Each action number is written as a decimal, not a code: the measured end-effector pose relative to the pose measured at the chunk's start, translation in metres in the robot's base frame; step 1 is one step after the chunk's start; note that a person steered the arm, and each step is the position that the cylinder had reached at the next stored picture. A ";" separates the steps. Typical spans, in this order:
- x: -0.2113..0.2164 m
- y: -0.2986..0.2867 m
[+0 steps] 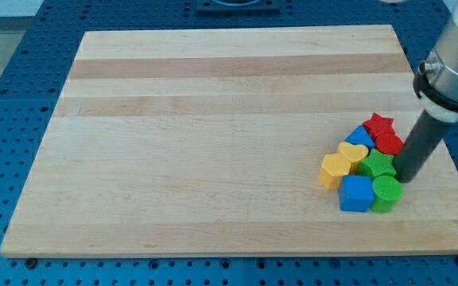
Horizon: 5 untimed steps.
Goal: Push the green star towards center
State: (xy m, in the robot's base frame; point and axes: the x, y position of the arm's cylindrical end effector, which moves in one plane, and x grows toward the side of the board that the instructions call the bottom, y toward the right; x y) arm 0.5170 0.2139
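Note:
The green star (377,165) lies in a tight cluster of blocks at the view's lower right of the wooden board (213,95). My tip (407,178) stands at the star's right edge, touching or nearly touching it, just above the green round block (386,191). Around the star are a red star (379,125), a red block (389,144), a blue block (360,135) partly hidden, a yellow heart (353,152), a yellow block (335,169) and a blue cube (356,193).
The board's right edge (444,151) runs close to the cluster. A blue perforated table (6,95) surrounds the board. The arm's grey body (456,67) hangs over the upper right corner.

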 end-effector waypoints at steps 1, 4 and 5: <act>-0.013 -0.015; -0.063 -0.025; -0.074 -0.025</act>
